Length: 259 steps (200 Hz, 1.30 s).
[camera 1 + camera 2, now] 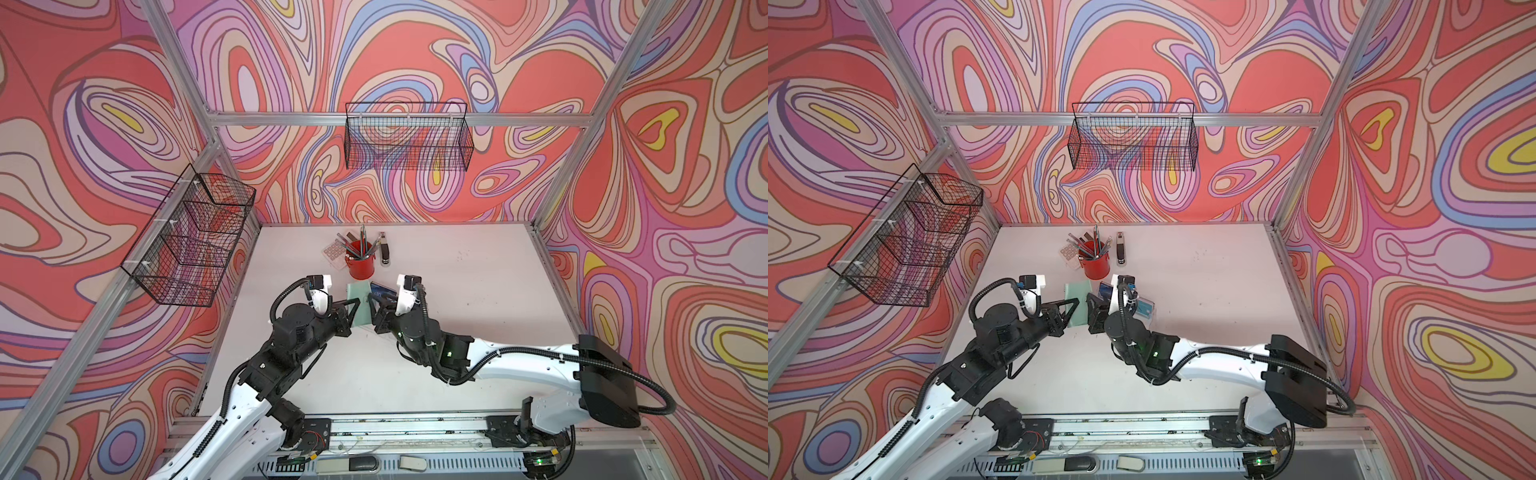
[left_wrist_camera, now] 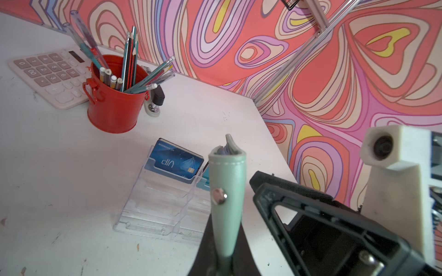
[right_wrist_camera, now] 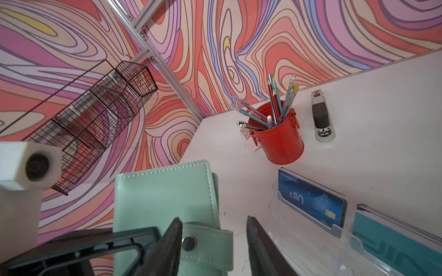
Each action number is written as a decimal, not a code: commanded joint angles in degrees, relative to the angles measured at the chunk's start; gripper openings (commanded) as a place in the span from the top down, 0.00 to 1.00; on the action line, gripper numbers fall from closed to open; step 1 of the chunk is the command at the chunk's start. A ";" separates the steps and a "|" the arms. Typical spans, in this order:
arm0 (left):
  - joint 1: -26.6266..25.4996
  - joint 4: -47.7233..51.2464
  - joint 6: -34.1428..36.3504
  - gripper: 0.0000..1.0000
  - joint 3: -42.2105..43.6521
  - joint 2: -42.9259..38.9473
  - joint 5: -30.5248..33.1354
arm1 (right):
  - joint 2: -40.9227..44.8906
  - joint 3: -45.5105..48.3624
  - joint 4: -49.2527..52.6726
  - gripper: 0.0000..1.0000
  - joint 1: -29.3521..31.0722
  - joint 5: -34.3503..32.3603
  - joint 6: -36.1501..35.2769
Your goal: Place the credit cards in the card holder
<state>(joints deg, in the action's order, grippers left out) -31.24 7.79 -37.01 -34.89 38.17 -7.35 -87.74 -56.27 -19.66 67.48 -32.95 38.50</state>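
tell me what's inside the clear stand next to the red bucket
The clear stand holds a blue VIP card in one slot and a teal card in the neighbouring one. Further card edges show behind both; their faces are covered.

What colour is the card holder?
The card holder is sage green, clearest in the right wrist view.

There is one green wallet (image 3: 162, 203). Two card faces show, a blue card (image 3: 313, 203) and a teal card (image 3: 392, 241); the edges behind them I cannot count. One clear stand (image 2: 157, 210), one red bucket (image 2: 112, 112), one calculator (image 2: 47, 74), one stapler (image 3: 321, 117), two wire baskets (image 1: 409, 137), (image 1: 187, 241).
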 commanded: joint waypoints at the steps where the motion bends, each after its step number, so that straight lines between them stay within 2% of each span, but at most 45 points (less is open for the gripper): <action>1: -0.22 0.42 0.97 1.00 -1.46 -0.28 0.88 | -2.11 -3.67 5.32 0.54 0.06 3.99 -1.91; 29: -0.22 0.13 0.66 1.00 -1.14 -0.36 0.29 | -4.28 -5.25 6.43 0.54 0.03 5.22 -1.95; 70: -0.22 1.33 0.39 1.00 -1.42 -2.07 1.15 | -5.71 -6.49 10.36 0.60 0.02 0.69 -0.20; 121: -0.22 2.85 -1.41 1.00 -0.36 -4.40 7.17 | -4.10 -2.77 5.88 0.79 0.01 1.75 -0.06; 171: -0.22 1.35 -1.85 1.00 0.26 -3.97 6.51 | -4.81 -2.28 4.37 0.90 -0.03 3.48 -0.48; 197: -0.22 1.22 -1.77 1.00 0.16 -3.91 6.88 | -4.48 -1.74 4.28 1.00 -0.03 2.43 -0.01; 259: -0.22 3.34 -2.47 1.00 0.73 -4.55 9.35 | -1.14 3.79 1.49 1.00 -1.12 0.72 2.20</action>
<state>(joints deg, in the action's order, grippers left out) -31.55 13.06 -38.39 -34.30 35.09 -0.89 -90.67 -56.16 -19.62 67.72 -29.87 39.13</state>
